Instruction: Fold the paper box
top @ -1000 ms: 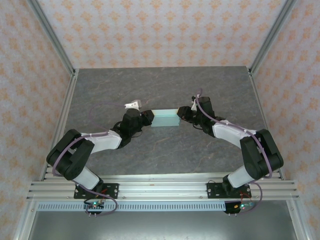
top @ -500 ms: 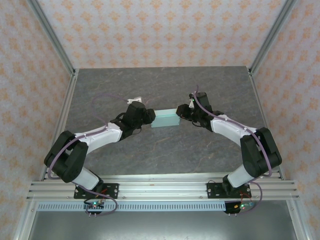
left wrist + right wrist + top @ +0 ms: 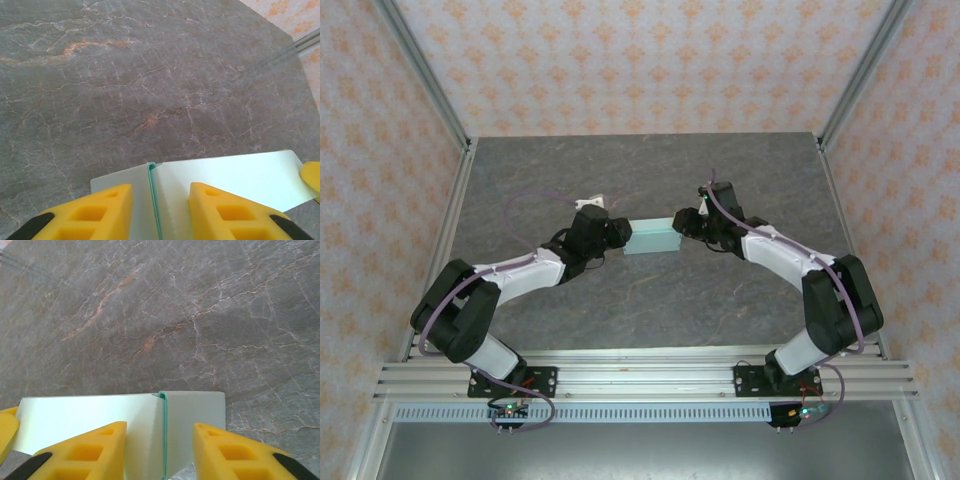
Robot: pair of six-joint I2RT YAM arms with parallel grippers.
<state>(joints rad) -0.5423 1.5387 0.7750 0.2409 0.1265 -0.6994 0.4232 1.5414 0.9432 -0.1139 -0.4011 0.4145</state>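
The paper box (image 3: 652, 236) is a small pale mint box lying on the grey table between my two grippers. My left gripper (image 3: 618, 234) is at its left end. In the left wrist view its yellow fingers (image 3: 85, 212) stand apart astride the box's upright end fold (image 3: 150, 172), with a gap on each side. My right gripper (image 3: 686, 226) is at the right end. Its fingers (image 3: 235, 452) likewise straddle the darker folded edge (image 3: 164, 430) without pinching it. The box's long pale wall (image 3: 235, 175) (image 3: 80, 415) runs off toward the opposite gripper.
The grey marbled tabletop (image 3: 650, 175) stretches behind the box and toward the near rail (image 3: 640, 375). Aluminium posts (image 3: 420, 75) (image 3: 865, 75) and patterned walls enclose the table on three sides.
My left gripper has stayed at the box's left end and its wrist has turned. The right gripper's jaws have widened. The box has barely shifted.
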